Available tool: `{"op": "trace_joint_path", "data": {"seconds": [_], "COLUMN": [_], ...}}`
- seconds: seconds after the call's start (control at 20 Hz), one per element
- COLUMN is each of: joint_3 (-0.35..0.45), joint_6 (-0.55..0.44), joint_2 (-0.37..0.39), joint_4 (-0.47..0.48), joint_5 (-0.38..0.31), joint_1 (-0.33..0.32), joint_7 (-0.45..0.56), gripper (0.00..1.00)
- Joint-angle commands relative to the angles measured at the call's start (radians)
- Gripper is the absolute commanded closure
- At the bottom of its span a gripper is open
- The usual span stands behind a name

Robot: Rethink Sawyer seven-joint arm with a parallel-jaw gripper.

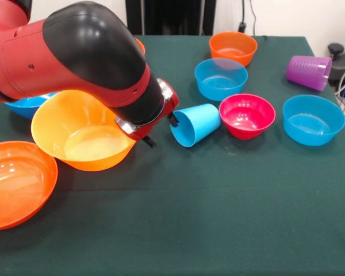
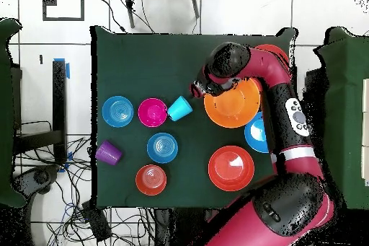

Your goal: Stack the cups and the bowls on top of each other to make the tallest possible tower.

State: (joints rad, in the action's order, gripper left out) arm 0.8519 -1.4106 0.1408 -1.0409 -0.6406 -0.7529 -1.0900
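Risk is gathering around the blue cup (image 1: 195,124), which is lying tilted on its side on the green table (image 1: 218,230), its mouth facing the gripper (image 1: 161,127) and its base leaning against the pink bowl (image 1: 247,115). The gripper is sitting right at the cup's rim, with one black finger (image 1: 173,119) at the rim edge and another lower down, but whether the fingers are clamping the rim or merely standing beside it cannot be told from either view.

If the grip is shallow, the cup is likely to be slipping or rolling away once lifted, since its tapered wall is offering little to hold. A push instead of a pinch could be shoving it into the pink bowl and knocking that bowl toward the blue bowl (image 1: 313,119) beside it.

The arm (image 1: 80,54) is hanging low over the yellow bowl (image 1: 75,138), so any sweep could be dragging that bowl into the large orange bowl (image 1: 17,184) just beside it.

No tower is standing: the purple cup (image 1: 309,72) is lying on its side well apart near the far edge, and the second blue bowl (image 1: 221,78) and small orange bowl (image 1: 233,47) are sitting singly.
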Motion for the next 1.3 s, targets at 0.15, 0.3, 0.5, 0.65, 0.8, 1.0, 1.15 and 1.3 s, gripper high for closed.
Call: {"op": "trace_joint_path", "data": {"seconds": [0.15,0.3,0.5,0.65,0.8,1.0,1.15,1.3], "joint_3": [-0.066,-0.064,-0.062,-0.061,-0.065,-0.065,-0.067,-0.067], "joint_6": [-0.085,-0.087,-0.117,-0.123,-0.066,0.012,0.048,0.064], "joint_2": [0.036,0.022,0.011,0.012,0.0,-0.031,-0.046,-0.062], "joint_4": [-0.129,-0.122,-0.089,-0.097,-0.145,-0.191,-0.227,-0.245], "joint_5": [-0.003,0.002,0.01,0.018,0.013,0.007,0.003,-0.001], "joint_1": [-0.012,-0.002,0.012,0.007,-0.018,-0.038,-0.062,-0.067], "joint_7": [0.241,0.228,0.22,0.213,0.21,0.195,0.188,0.174], "gripper": [0.0,0.0,0.0,0.0,0.0,0.0,0.0,0.0]}}
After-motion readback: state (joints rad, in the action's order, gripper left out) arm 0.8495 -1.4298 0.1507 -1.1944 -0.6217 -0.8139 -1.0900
